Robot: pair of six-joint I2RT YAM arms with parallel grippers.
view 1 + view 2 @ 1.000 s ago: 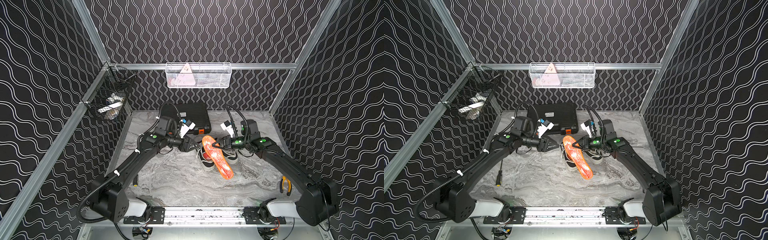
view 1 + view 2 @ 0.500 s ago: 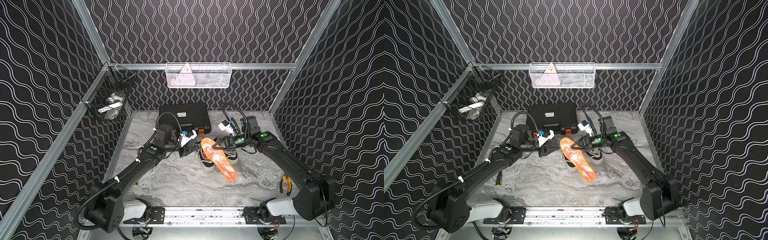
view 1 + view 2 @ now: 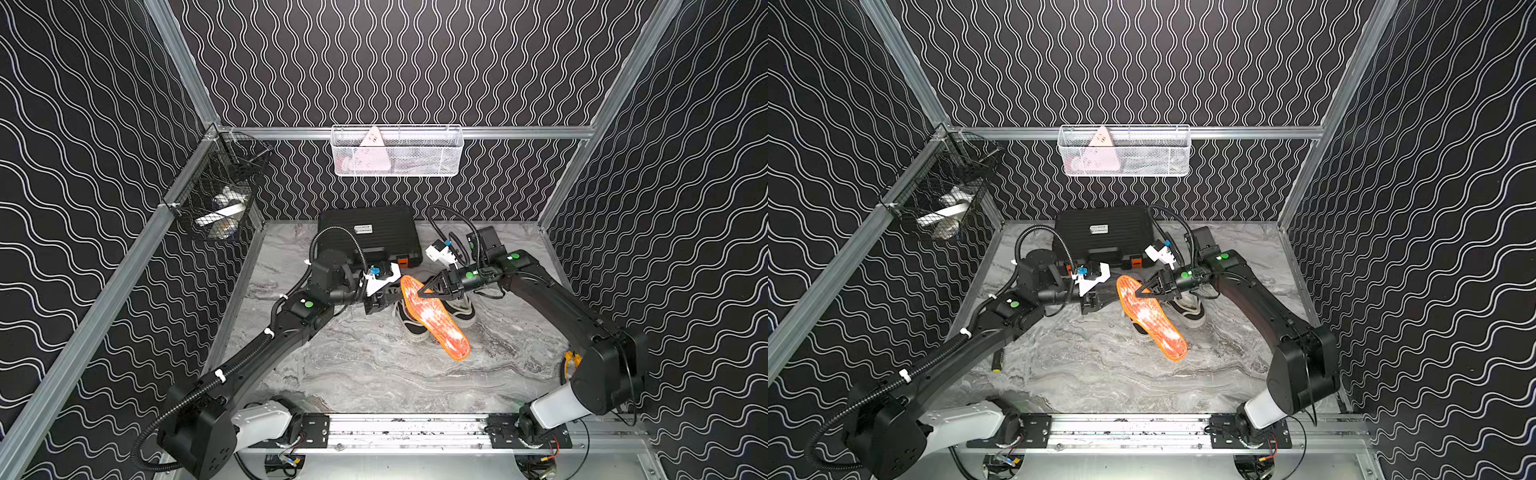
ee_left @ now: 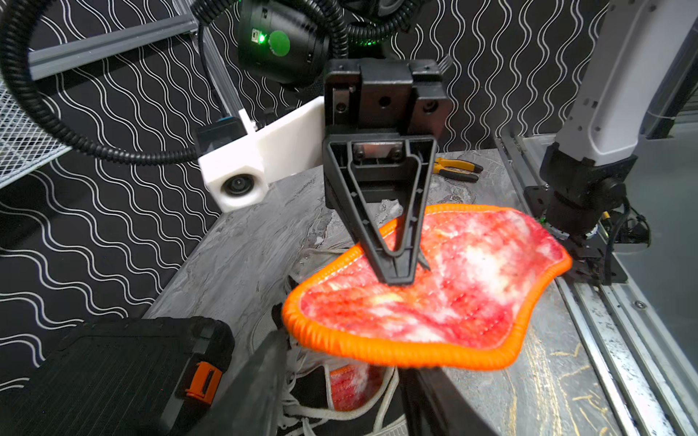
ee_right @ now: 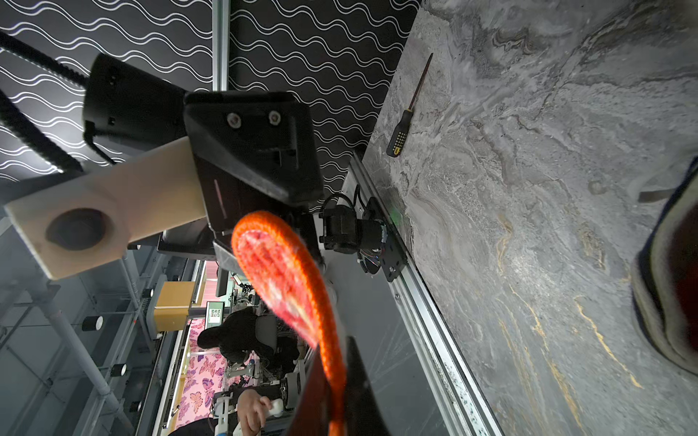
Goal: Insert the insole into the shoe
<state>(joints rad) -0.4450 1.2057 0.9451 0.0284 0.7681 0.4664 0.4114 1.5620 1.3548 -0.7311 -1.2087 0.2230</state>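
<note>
My right gripper [image 3: 424, 291] is shut on the heel end of the orange-edged red insole [image 3: 434, 320], which hangs tilted above the table with its toe toward the front. Below it lies a black shoe [image 3: 409, 328] with white laces, and a second shoe [image 3: 461, 309] lies to its right. My left gripper [image 3: 380, 301] is open just left of the insole. In the left wrist view its fingers [image 4: 257, 385] are above the shoe's [image 4: 309, 396] laced opening, where a red lining shows. Whether they touch the shoe I cannot tell. The right wrist view shows the insole [image 5: 287, 275] edge-on between the jaws.
A black case [image 3: 368, 232] lies at the back of the marble table [image 3: 374, 374]. Pliers [image 3: 571, 359] lie at the right edge and a screwdriver [image 3: 997, 359] at the left. A white wire basket [image 3: 397, 151] and a black one [image 3: 220, 199] hang on the walls.
My left arm has risen slightly and rolled its gripper. The right gripper has kept the insole, whose toe has dipped slightly toward the front.
</note>
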